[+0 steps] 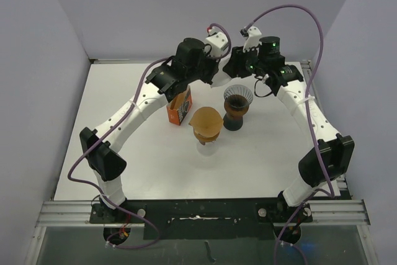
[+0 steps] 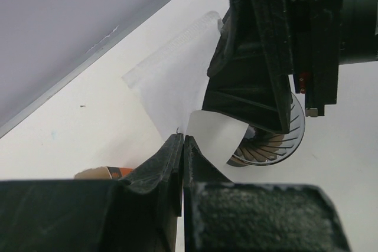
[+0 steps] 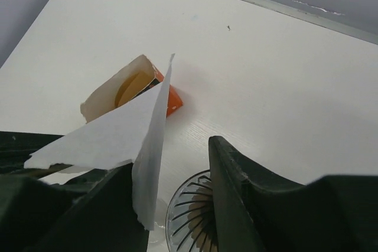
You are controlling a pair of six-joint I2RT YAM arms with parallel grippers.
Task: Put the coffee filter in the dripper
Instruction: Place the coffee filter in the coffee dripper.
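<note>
The coffee filter [image 3: 112,137] is showing as thin white paper, matt and faintly fibrous, with a crimped seam along one edge. The dripper [image 3: 189,216] is gleaming as a clear, ribbed, glossy material; whether glass or plastic cannot be told. The fingers [image 3: 254,187] are looking like black matt plastic with a fine grainy texture. The bench [image 3: 266,75] is presenting a smooth white matt face with faint grain lines. The orange box [image 3: 127,90] is appearing as cardboard, printed outside, raw tan inside.
</note>
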